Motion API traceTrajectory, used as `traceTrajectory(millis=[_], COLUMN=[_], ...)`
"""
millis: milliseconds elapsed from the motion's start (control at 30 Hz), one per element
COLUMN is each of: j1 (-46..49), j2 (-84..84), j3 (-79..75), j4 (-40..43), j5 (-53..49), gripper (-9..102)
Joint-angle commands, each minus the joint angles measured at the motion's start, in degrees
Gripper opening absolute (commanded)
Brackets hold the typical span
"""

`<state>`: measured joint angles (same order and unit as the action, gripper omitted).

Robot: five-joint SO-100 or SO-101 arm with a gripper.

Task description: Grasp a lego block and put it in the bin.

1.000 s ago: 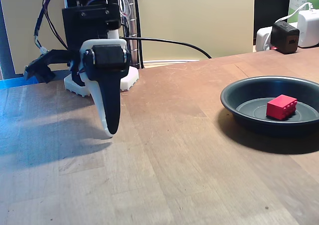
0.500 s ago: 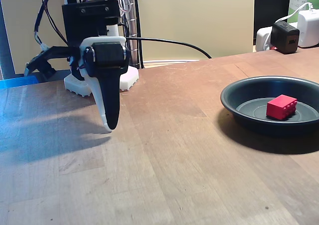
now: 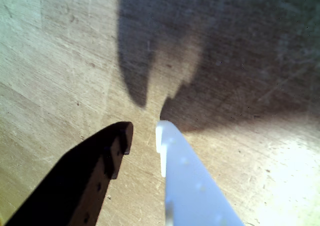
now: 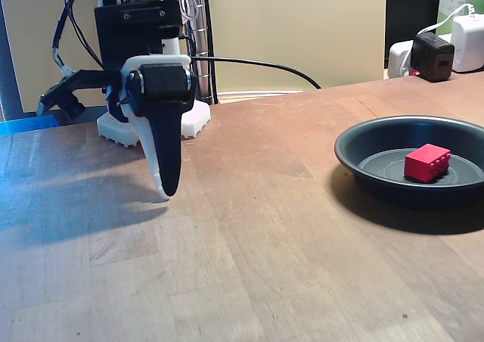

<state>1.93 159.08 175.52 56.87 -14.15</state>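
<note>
Bright red lego block in a dark grey-black bin. The gripper has one black finger, one white. The table is brown wood grain.

no text can be read; the green-and-white package at the fixed view's top right bears only blurred print.

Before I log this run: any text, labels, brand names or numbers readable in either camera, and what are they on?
Green-and-white package, top right of the fixed view: dark print, too small and blurred to read.
Nothing readable on the white adapter, the black charger, the lego block, the bin or the gripper.
</note>
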Motion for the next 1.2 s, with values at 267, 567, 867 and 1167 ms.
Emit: traceTrajectory(millis=[267,567,867,1167], j1=[-2.46,-2.46,-1.76,-1.67], j2=[0.00,0.09,-0.44,-0.09], j3=[2.37,4.13,5.36,5.36], j4=[-3.34,-5.71,-7.03,-7.38], j5=[0.44,0.44,0.44,0.35], gripper=[0,0,0,0])
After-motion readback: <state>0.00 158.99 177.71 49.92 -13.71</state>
